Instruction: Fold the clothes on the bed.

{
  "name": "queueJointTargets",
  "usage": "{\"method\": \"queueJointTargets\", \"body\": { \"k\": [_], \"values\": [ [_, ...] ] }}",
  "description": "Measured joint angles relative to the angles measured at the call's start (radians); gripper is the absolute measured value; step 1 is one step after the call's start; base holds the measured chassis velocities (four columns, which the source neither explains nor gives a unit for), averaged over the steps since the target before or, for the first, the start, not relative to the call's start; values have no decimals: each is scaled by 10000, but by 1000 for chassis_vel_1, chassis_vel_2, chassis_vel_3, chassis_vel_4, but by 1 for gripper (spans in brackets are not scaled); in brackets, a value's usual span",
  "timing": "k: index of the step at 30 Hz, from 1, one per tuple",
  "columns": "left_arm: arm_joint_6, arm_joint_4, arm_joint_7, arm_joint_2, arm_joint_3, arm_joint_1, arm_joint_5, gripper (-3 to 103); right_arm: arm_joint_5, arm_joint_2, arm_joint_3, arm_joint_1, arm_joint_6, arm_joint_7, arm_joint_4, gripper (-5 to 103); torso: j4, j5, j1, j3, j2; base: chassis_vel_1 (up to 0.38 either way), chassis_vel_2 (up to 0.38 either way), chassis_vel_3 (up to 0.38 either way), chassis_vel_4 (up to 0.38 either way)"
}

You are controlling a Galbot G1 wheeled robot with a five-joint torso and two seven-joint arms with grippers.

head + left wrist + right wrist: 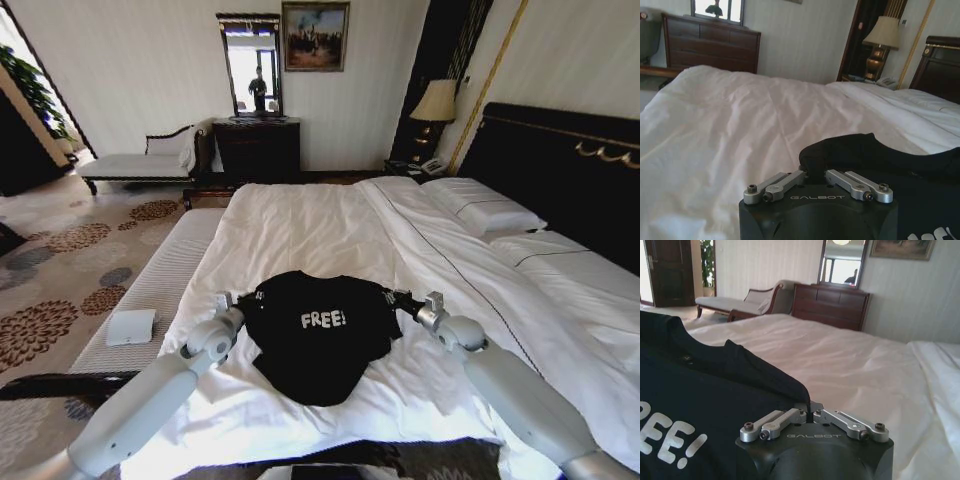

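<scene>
The black T-shirt [316, 335] lies on the big white bed [320, 235], near the foot end. Its white "FREE!" letters face up. The cloth is soft and bunched, and the bottom part lies in a rounded shape.

The left gripper [247, 298] pinches one shoulder of the shirt. The right gripper [392, 297] pinches the other shoulder. Both sets of jaws are closed on the black cloth.

The left wrist view shows the left gripper [812, 172] biting a thin edge of shirt, with a lamp [882, 42] far behind. The right wrist view shows the right gripper [809, 409] on a thin edge, with a dark wooden dresser [832, 305] and a mirror [842, 262].

A small white folded cloth [131, 326] sits on the bench [150, 290] beside the bed.
</scene>
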Motion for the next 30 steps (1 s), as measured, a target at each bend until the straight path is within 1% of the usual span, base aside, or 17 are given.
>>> {"method": "queueJointTargets", "body": {
  "k": [3,7,8,12,13,15,16,18,19,20,22,24,25,27,29,30],
  "values": [
    [-1,-224,0,178,3,-253,-164,1,234,-192,288,-61,-138,163,497,1,1,-1,0,0,0,0,0,0,0],
    [-7,-651,-2,563,140,-959,-316,1,1015,-744,991,-162,-587,676,1787,1,1,-3,0,0,0,0,0,0,0],
    [-7,-651,-2,563,140,-959,-316,1,1015,-744,991,-162,-587,676,1787,1,1,-3,0,0,0,0,0,0,0],
    [-40,-860,-44,865,251,-2030,-657,1,1913,-1292,1522,-28,-1067,1340,2524,1,0,0,0,-1,0,0,0,0,0],
    [-40,-860,-44,865,251,-2030,-657,1,1913,-1292,1522,-28,-1067,1340,2524,1,0,0,0,-1,0,0,0,0,0],
    [-38,-905,-71,987,373,-2554,-883,1,2268,-1546,1731,69,-1171,1523,2710,1,2,0,0,0,0,0,0,0,0],
    [-20,-965,-125,1086,517,-3187,-1149,1,2632,-1887,1969,164,-1236,1687,2909,1,2,-1,1,1,0,0,0,0,0],
    [-16,-997,-157,1108,559,-3399,-1237,1,2755,-2005,2066,197,-1250,1742,2981,1,0,0,1,1,0,0,0,0,0],
    [2,-1129,-286,1135,625,-3934,-1517,1,2999,-2308,2307,293,-1254,1841,3126,1,-1,1,1,1,-1,0,0,0,0],
    [17,-1181,-333,1141,638,-4096,-1609,1,3070,-2447,2412,341,-1247,1850,3159,1,0,2,1,2,-1,0,0,0,0],
    [70,-1388,-469,1192,679,-4676,-1988,1,3340,-3008,2765,556,-1208,1851,3217,1,-1,0,0,1,0,0,0,0,0],
    [79,-1418,-480,1211,697,-4784,-2042,1,3429,-3132,2842,609,-1202,1852,3232,1,-1,-1,1,1,-1,0,0,0,0],
    [94,-1474,-506,1280,732,-5089,-2181,1,3739,-3510,3069,772,-1191,1874,3306,1,-1,0,0,1,0,0,0,0,0],
    [110,-1516,-525,1377,718,-5438,-2413,1,4107,-3937,3457,827,-1189,1937,3485,1,1,-1,1,1,-1,0,0,0,0],
    [128,-1562,-529,1469,659,-5668,-2603,1,4379,-4260,3961,654,-1189,1998,3714,1,1,-5,1,1,-1,0,0,0,0],
    [128,-1562,-529,1469,659,-5668,-2603,1,4379,-4260,3961,654,-1189,1998,3714,1,1,-5,1,1,-1,0,0,0,0]
  ]
}}
